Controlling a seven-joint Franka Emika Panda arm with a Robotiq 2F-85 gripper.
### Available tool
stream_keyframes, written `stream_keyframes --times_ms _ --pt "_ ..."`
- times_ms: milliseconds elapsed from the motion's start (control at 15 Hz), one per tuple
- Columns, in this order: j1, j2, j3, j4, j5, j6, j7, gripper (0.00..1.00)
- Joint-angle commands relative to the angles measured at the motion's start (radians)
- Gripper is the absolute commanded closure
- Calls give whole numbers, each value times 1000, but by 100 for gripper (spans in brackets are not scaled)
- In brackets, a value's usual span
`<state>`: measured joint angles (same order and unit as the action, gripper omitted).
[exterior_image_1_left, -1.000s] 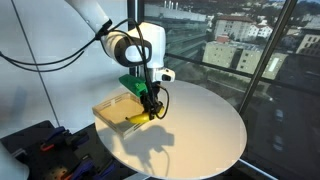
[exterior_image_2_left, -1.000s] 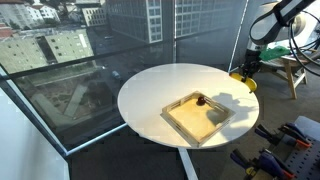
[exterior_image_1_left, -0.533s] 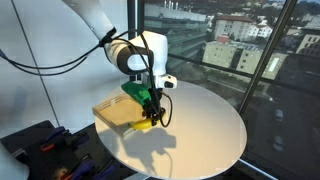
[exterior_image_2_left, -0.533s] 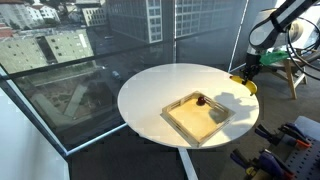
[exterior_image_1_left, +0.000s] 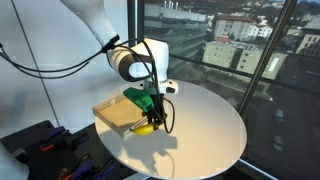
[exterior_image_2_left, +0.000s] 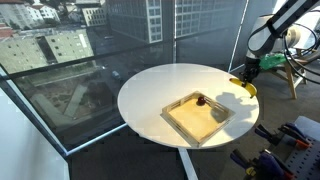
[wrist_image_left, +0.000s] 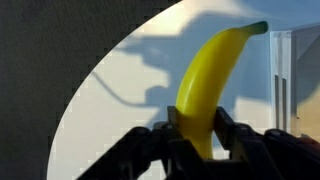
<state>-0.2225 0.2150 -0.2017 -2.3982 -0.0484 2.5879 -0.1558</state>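
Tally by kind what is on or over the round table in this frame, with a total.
Banana, held in the jaws: 1
Wooden tray: 1
Small dark object in the tray: 1
Total: 3

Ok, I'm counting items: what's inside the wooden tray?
One small dark thing lies in the wooden tray, by a corner; otherwise bare. In an exterior view the gripper and banana hide part.

The banana (wrist_image_left: 210, 90) is plain yellow with a green tip. The fingers (wrist_image_left: 232, 138) are black. The counter (exterior_image_2_left: 160, 85) is white, the tray (exterior_image_2_left: 195, 122) pale wood, the small thing (exterior_image_2_left: 200, 99) in it dark. The arm (exterior_image_1_left: 95, 20) is white.
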Motion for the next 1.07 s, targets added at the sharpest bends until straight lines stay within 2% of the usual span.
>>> stream_keyframes --times_ms 0,1000 --pt "-19 27 14 18 31 30 -50 84" --pt "-72 137 70 43 107 105 -134 84"
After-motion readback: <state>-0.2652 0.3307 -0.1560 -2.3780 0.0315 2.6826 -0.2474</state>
